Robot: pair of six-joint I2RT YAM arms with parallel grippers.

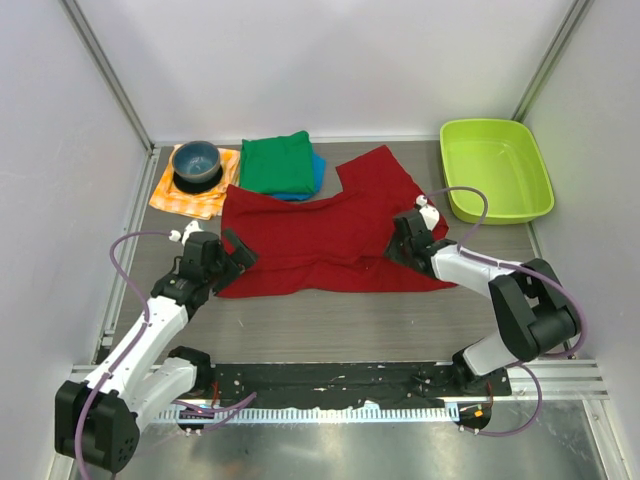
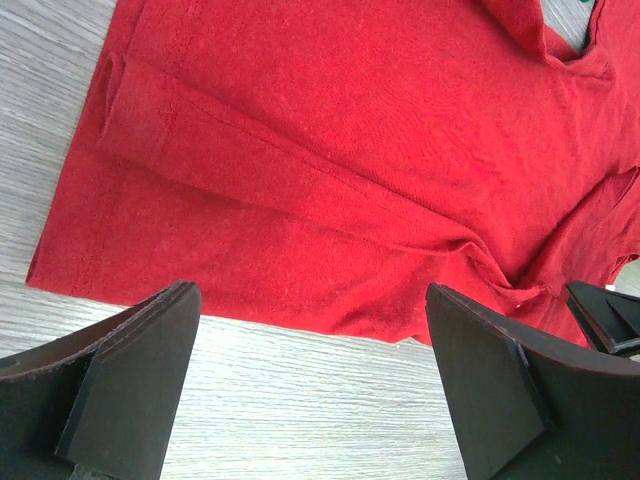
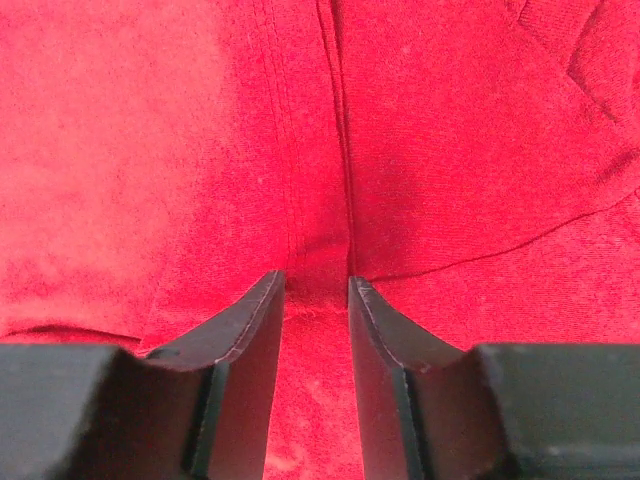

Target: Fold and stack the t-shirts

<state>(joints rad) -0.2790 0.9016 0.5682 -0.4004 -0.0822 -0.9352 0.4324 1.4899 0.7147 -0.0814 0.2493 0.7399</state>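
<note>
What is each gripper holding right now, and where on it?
The right gripper is still closing on the red shirt at a raised seam fold near its right end. The left gripper is open at the shirt's left edge, holding nothing.

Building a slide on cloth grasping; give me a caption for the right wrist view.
Right gripper closes in on a raised seam of the dark red t-shirt.

Blue tee [image 1: 318,172] mostly hidden under green tee [image 1: 277,162] — red tee [image 2: 350,150] cropped in L/R wrist views.
</note>
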